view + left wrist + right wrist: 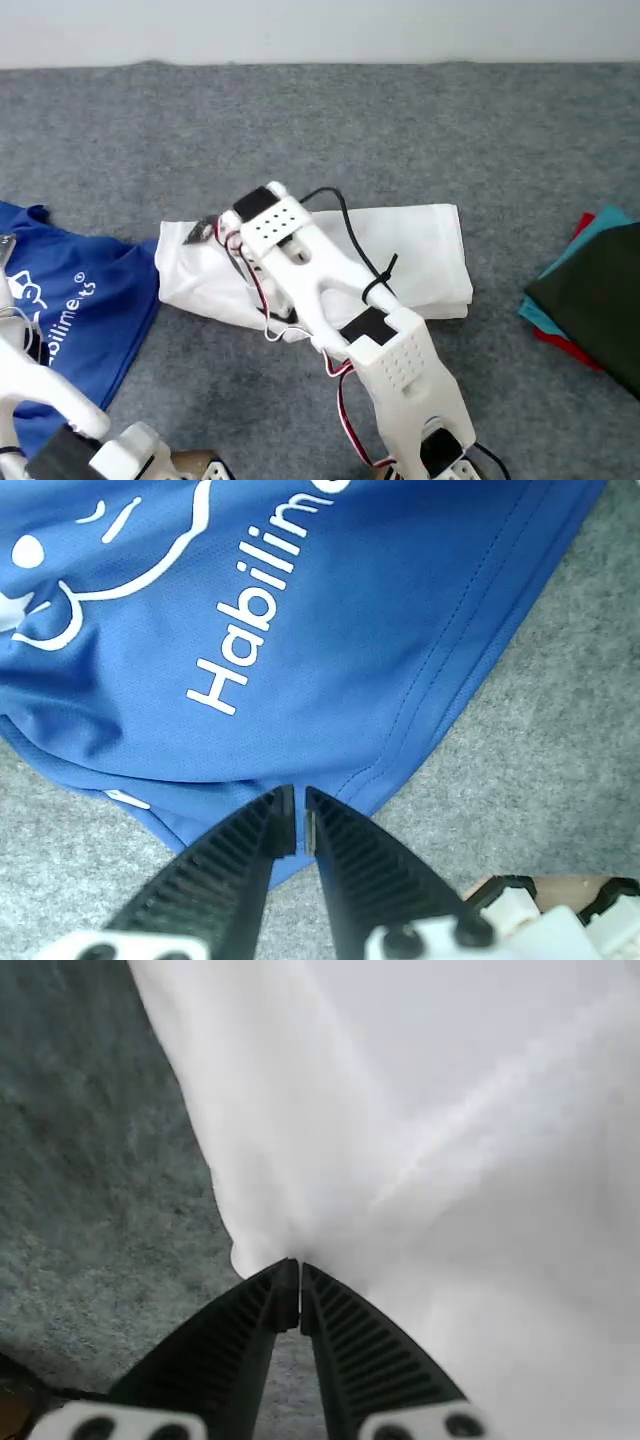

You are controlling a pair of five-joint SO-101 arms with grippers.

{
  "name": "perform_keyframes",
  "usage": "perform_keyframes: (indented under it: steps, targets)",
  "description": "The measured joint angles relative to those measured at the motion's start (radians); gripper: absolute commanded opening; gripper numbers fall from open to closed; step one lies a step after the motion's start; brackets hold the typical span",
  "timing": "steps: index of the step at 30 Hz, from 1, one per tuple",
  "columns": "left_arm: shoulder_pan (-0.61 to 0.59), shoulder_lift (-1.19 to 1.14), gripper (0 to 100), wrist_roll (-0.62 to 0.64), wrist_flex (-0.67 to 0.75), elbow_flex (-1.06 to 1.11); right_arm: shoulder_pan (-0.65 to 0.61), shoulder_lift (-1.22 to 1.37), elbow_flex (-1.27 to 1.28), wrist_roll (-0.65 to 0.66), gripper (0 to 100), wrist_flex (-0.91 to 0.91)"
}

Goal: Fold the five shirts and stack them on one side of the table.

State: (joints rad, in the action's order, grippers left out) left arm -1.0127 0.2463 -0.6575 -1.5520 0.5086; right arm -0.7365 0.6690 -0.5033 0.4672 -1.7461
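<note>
- The blue shirt (70, 300) lies spread and unfolded at the left edge of the surface (400, 130). It looks to be next in line, so it should be left flat and not dragged.
- The left pincer (297, 815) hangs over that shirt's hem. Its jaws are together with only a sliver between them, and as far as I can judge there is no cloth in them. It is best kept there, clear of the fold.
- The white shirt (420, 250) lies in the middle of the surface, partly folded into a long band, with its left end rumpled.
- The right pincer (298, 1278) is shut but empty, just over the white shirt's edge. The step in hand seems to be getting hold of the edge to halve the band.
- To do it well:
  - lift only enough to clear the lower layer;
  - carry the edge straight along the band so the sides line up;
  - lay it down before letting go;
  - mind that the arm's cable (347, 222) does not snag the cloth.
- The stack (590, 290) of folded shirts, dark on top of teal and red, sits at the right edge. The finished white shirt belongs on it.
</note>
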Motion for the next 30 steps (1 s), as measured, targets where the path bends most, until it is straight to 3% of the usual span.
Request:
perform_keyframes:
  steps: [10, 17, 24, 30]
  targets:
    - [0.000, 0.000, 4, 0.000, -0.040, -0.066, 0.000, -0.058, -0.233, 0.000, 0.9, 0.038]
    - [0.000, 0.000, 4, 0.000, -0.104, -0.141, 0.000, 0.124, -0.235, 0.000, 0.9, 0.172]
    - [0.000, 0.097, 4, 0.000, -0.155, -0.176, 0.002, 0.144, -0.371, -0.012, 0.9, -0.003]
    - [0.043, 0.292, 4, -0.005, -0.170, -0.161, 0.135, 0.025, -0.356, -0.150, 0.9, -0.008]
